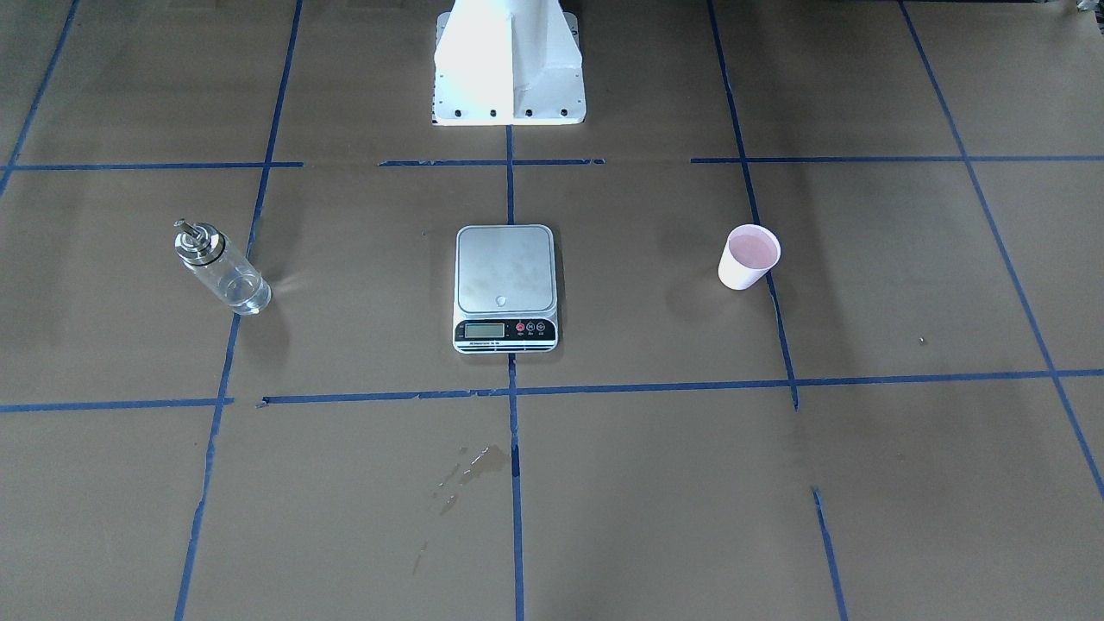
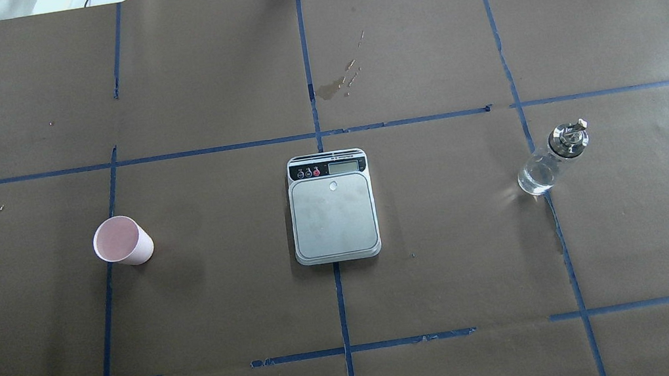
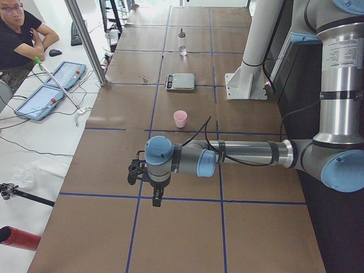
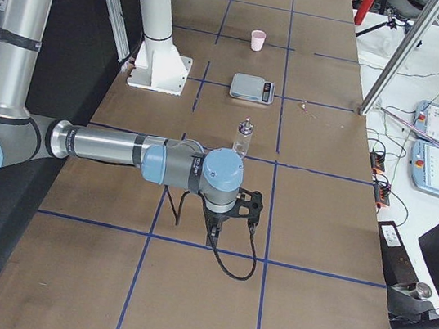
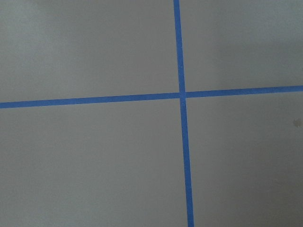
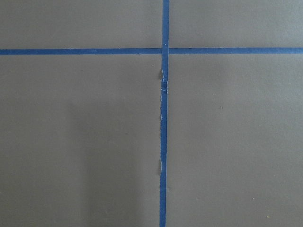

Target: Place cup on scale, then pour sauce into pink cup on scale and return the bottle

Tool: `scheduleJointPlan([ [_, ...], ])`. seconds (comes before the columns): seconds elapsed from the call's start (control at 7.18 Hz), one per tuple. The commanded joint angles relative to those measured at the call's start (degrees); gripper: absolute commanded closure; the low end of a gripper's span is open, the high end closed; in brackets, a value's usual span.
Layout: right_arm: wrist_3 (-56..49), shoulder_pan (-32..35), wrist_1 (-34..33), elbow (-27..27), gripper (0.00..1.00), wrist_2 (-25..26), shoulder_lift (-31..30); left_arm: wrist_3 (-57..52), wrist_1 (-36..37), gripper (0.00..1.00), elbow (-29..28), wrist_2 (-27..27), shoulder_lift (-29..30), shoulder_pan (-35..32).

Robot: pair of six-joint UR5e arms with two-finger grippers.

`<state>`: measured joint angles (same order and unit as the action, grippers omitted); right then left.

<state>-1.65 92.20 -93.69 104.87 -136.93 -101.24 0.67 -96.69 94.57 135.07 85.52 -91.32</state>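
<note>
Left claw (image 3: 136, 170): We saw it only from the side camera, hanging over the near end of the tabletop (image 3: 187, 227) and well apart from every item; we could not tell whether its fingers were apart or together.
Left wrist view: It showed us only brown paper and a crossing of blue tape lines (image 5: 182, 94).
Right claw (image 4: 216, 222): It too showed only from the side, hovering over the tabletop near the bottle (image 4: 243, 137) without touching it; we could not tell its state.
Right wrist view: Here we again saw brown paper and crossing tape.
Bottle: It stood upright on the robot's right side, its silver cap on top and the clear sauce (image 2: 535, 180) low in the glass.
Scale (image 2: 333, 215): It sat at the centre of the tabletop, its display strip turned away from the robot.
Cup (image 2: 122, 241): It stood upright on the tabletop at the robot's left, well apart from the scale, with the pink inside showing.
Stain (image 1: 470, 466): We noted a wet mark on the paper beyond the scale.
Person (image 3: 20, 34): We saw someone sitting at a side desk.
</note>
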Motion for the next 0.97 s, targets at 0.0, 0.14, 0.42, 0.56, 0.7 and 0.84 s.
scheduleJointPlan([
  [0.0,0.07,0.00,0.00,0.59,0.00,-0.18,-0.01,0.21,-0.08,0.00,0.34,0.02,0.00,0.00],
  [0.14,0.15,0.00,0.00,0.60,0.00,-0.27,-0.01,0.04,-0.60,0.00,1.39,-0.15,0.44,0.09],
  [0.42,0.42,0.00,0.00,1.04,0.00,-0.36,0.08,0.47,-12.13,0.00,2.98,0.02,1.14,0.70],
  [0.56,0.50,0.00,0.00,1.13,0.00,-0.62,0.17,-0.04,-17.25,0.00,3.77,0.37,1.84,1.14],
  [0.7,0.42,0.00,0.00,1.21,0.00,-0.71,0.17,0.47,-24.00,0.00,3.25,5.16,2.02,4.80],
  [0.84,0.59,0.00,0.00,1.39,0.00,-2.45,0.08,0.48,-25.38,0.00,2.29,7.29,2.11,7.88],
])
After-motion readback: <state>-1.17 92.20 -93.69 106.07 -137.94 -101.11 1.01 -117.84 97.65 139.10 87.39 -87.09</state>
